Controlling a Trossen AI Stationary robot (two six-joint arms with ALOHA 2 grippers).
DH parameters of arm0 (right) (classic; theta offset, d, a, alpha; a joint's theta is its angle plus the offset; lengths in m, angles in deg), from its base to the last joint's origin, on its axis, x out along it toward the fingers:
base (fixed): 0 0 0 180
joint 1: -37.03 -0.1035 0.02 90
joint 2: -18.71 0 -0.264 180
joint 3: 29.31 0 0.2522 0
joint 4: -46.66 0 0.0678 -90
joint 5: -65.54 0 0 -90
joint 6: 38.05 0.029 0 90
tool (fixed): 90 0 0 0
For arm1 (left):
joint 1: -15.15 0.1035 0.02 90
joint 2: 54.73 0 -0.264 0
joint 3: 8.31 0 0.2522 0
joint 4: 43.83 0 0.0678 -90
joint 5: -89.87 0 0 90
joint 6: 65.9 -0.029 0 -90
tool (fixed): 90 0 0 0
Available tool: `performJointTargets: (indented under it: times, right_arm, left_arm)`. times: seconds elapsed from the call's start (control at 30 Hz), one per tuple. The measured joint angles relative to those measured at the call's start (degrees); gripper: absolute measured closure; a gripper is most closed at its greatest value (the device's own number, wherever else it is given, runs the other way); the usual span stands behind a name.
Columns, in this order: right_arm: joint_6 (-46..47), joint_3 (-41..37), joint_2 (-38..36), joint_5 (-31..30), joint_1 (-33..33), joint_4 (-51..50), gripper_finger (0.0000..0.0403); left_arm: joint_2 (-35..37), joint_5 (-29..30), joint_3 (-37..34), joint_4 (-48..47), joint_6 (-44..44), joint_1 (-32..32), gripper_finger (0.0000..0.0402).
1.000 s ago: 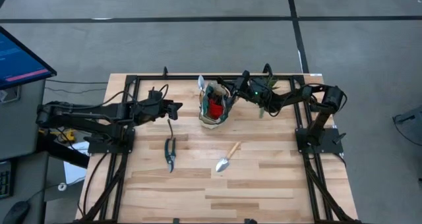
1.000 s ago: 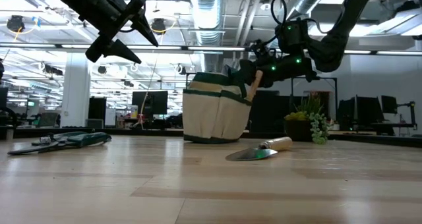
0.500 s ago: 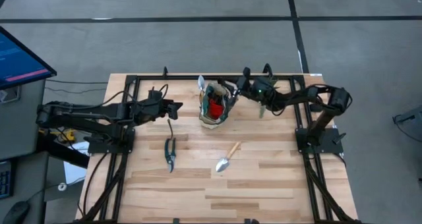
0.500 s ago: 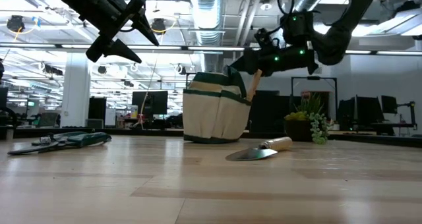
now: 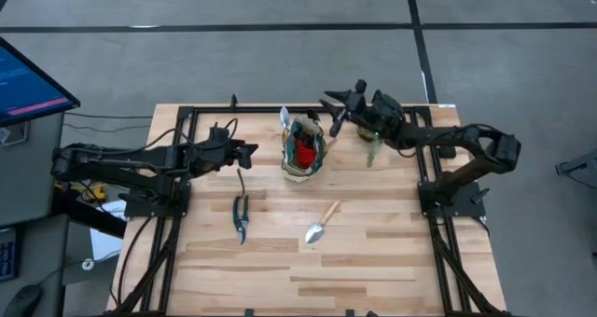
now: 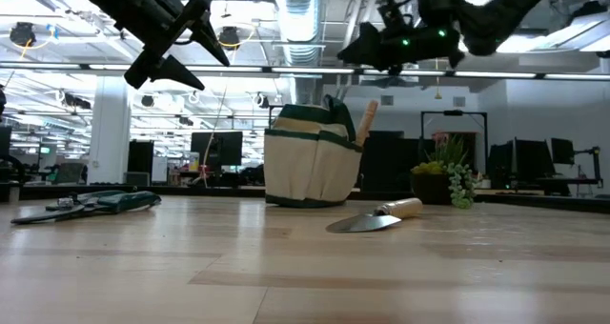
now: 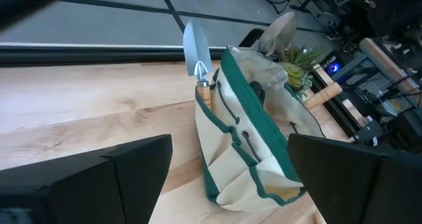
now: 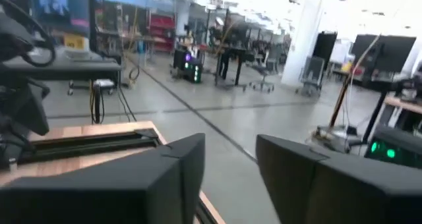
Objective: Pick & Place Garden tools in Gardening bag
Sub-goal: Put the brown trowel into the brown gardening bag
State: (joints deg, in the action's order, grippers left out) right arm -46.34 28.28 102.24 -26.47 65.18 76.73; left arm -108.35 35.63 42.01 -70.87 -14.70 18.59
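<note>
The green and cream gardening bag [image 5: 303, 151] stands upright at the table's far middle. A silver trowel [image 7: 196, 49] sticks up from its outer pocket, a wooden handle [image 6: 367, 120] leans out of its top, and a red piece [image 5: 302, 154] shows inside. Another trowel [image 5: 322, 224] and dark-handled pruning shears [image 5: 241, 216] lie flat on the table nearer the front. My right gripper [image 6: 351, 51] hovers open, above and to the right of the bag. My left gripper [image 5: 250, 152] hangs open in the air to the left of the bag, pointing at it.
A small potted green plant [image 6: 448, 178] stands to the right of the bag, under my right arm. A black frame [image 5: 187, 112] runs along the table's far and side edges. Bare wood spreads across the near half of the table [image 5: 373, 280].
My right gripper has opened partway, and the wooden-handled tool stays leaning in the bag's top. The gripper has then risen well clear of the bag and drawn back toward the table's far edge.
</note>
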Motion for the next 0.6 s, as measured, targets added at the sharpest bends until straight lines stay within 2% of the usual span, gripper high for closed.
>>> performJointTargets:
  times: [0.3, 0.6]
  right_arm:
    - [0.1, 15.3, 8.8, -0.1, -0.4, -17.4, 0.0394]
    - [2.2, 17.9, 12.4, 0.1, -0.7, -22.5, 0.0399]
  left_arm:
    - [0.0, 1.8, 0.0, 0.3, 0.0, 0.0, 0.0108]
    - [0.0, 1.8, 0.0, 0.4, -1.9, 0.0, 0.0108]
